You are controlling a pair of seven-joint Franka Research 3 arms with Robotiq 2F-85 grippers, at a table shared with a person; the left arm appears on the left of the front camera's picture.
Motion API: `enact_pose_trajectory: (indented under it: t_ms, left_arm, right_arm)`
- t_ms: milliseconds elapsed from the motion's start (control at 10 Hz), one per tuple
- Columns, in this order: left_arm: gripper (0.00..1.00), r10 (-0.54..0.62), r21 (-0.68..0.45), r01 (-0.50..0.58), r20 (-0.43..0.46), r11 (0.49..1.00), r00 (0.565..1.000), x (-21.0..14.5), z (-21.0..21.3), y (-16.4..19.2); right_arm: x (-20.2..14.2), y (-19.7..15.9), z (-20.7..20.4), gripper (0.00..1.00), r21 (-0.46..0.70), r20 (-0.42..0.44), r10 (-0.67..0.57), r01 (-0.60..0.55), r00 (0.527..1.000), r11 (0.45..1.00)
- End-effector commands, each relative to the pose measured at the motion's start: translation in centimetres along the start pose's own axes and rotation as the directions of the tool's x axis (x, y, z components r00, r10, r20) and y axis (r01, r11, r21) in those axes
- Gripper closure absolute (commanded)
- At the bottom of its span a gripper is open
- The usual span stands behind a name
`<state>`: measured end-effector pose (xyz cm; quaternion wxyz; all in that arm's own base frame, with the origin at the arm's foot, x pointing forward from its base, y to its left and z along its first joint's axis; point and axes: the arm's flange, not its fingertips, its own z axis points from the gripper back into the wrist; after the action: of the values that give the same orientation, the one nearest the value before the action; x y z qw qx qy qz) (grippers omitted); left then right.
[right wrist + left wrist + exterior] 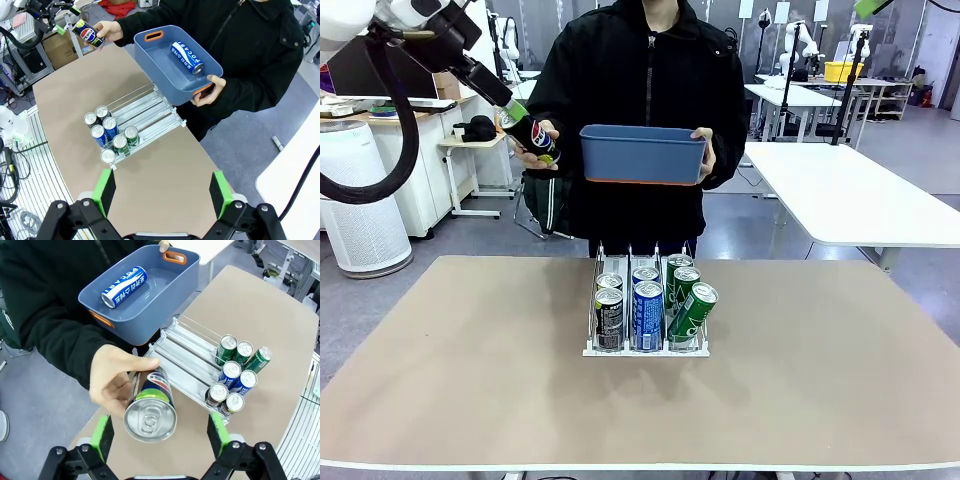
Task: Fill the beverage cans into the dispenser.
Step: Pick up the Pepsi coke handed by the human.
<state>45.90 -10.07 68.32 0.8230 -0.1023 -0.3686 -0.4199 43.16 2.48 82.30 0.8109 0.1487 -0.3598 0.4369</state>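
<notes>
A person's hand holds out a dark beverage can [150, 410] with a green band, silver top facing my left wrist camera. My left gripper [160, 436] is open, its green pads standing apart on either side of that can without touching it. In the front view this can [542, 140] is high at the left, with the left gripper [523, 125] right at it. The dispenser [645, 351] stands mid-table holding several cans [648, 300]: dark ones left, blue in the middle, green on the right. My right gripper [162, 194] hangs open high above the table with nothing in it.
The person's other hand holds a blue bin [642, 160] over the table's far edge; one blue can [125, 286] lies inside it. The back halves of the dispenser lanes [185, 350] are bare. Bare tabletop [470, 370] surrounds the rack.
</notes>
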Motion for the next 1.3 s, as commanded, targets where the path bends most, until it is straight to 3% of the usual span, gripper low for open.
enact_pose_trajectory:
  t_ms: [0,1200]
  left_arm:
    - [0.0,-0.018,-0.01,0.018,0.024,1.0,1.0,-0.1,-0.7,0.8]
    - [0.0,0.005,-0.051,-0.004,0.024,0.999,1.0,-1.8,-4.3,2.1]
  right_arm:
    - [-0.1,0.2,0.0,0.0,-0.001,-0.007,-0.005,0.005,1.0,1.0]
    - [-0.1,0.2,0.0,0.0,-0.001,-0.007,-0.005,0.005,1.0,1.0]
